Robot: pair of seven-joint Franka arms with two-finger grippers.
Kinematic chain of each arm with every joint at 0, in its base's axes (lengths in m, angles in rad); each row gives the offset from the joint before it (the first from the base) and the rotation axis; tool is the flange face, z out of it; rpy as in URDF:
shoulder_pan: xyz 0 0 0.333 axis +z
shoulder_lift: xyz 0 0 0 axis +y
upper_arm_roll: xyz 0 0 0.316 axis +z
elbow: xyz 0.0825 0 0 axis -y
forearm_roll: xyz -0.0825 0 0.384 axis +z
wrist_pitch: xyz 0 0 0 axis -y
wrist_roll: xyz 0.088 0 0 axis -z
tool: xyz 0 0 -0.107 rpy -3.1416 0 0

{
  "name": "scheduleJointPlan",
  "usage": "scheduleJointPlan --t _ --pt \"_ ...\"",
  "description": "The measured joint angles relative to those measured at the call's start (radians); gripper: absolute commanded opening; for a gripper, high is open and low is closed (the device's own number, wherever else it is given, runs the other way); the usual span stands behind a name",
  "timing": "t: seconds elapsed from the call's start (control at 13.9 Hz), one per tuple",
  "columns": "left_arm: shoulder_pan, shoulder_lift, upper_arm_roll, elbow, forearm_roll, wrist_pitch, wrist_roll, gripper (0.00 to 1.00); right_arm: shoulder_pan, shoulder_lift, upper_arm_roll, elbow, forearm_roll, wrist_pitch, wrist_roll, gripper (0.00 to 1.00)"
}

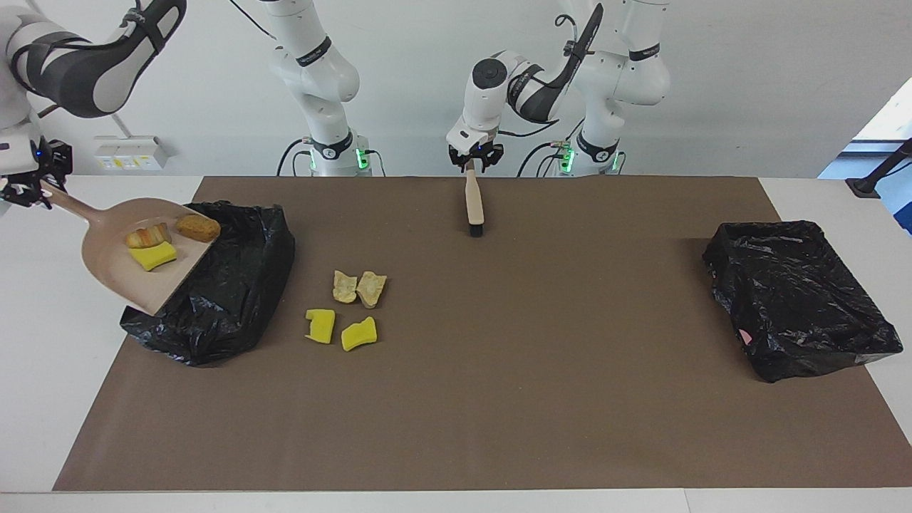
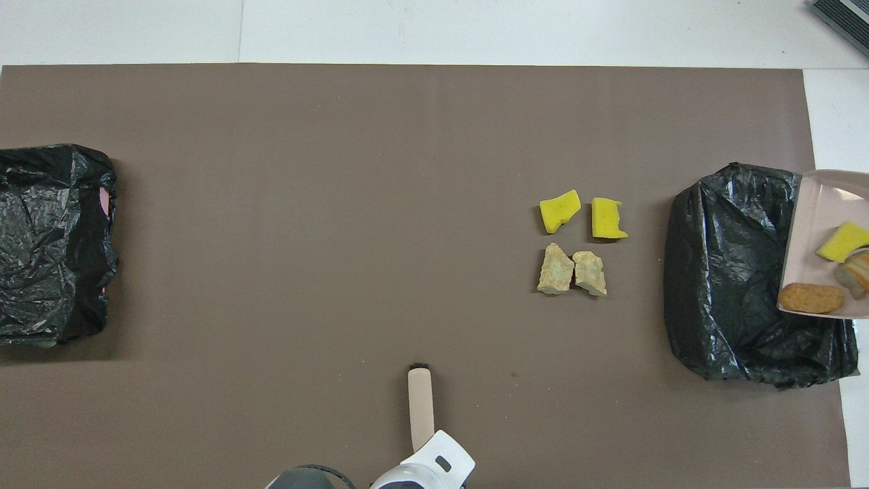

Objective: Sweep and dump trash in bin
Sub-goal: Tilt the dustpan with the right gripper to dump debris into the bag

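While four scraps [image 1: 347, 307] lie beside the bin [image 1: 214, 285], the right gripper [image 1: 28, 191], clamped on the dustpan [image 1: 132, 249], tips three pieces over it, and the left gripper [image 1: 473, 158] lets go of the brush [image 1: 473, 206], whose bristles rest on the mat.

Four scraps lie together on the table: two yellow sponge pieces [image 1: 340, 329] side by side and, nearer the robots, two tan bread chunks [image 1: 360, 287] touching. A third yellow sponge piece [image 1: 154, 256], a striped roll [image 1: 147, 236] and a brown bread chunk [image 1: 197, 227] sit in the raised dustpan [image 1: 117, 281].
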Motion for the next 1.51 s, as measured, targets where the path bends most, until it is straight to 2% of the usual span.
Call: scheduleJointPlan --t 0.14,0.36,0.58,0.79,1.01,1.22,1.44,1.51 --pt "0.058 0.002 0.003 0.038 0.023 -0.055 0.054 1.0 0.049 0.0 0.002 -0.011 -0.079 0.003 0.048 0.0" --pt "0.129 0.038 0.023 0.148 0.172 -0.142 0.073 1.0 0.083 0.0 0.002 -0.029 -0.157 0.028 0.068 0.0" --pt "0.142 0.095 0.131 0.289 0.282 -0.219 0.12 1.0 0.102 0.0 0.003 -0.037 -0.24 0.043 0.079 0.0" --pt "0.143 0.112 0.292 0.454 0.295 -0.344 0.251 1.0 0.108 -0.002 0.003 -0.037 -0.3 0.053 0.08 0.0" --pt "0.145 0.11 0.446 0.617 0.332 -0.482 0.412 1.0 0.108 -0.007 0.003 -0.032 -0.319 0.056 0.079 0.0" --pt "0.155 0.111 0.552 0.724 0.396 -0.529 0.534 1.0 0.108 -0.032 0.003 0.003 -0.32 0.056 0.057 0.0" --pt "0.214 0.112 0.611 0.832 0.411 -0.608 0.67 1.0 0.108 -0.081 0.005 0.015 -0.302 0.024 0.046 0.0" --pt "0.253 0.112 0.614 0.868 0.411 -0.647 0.721 1.0 0.108 -0.093 0.005 0.019 -0.255 0.001 0.046 0.0"
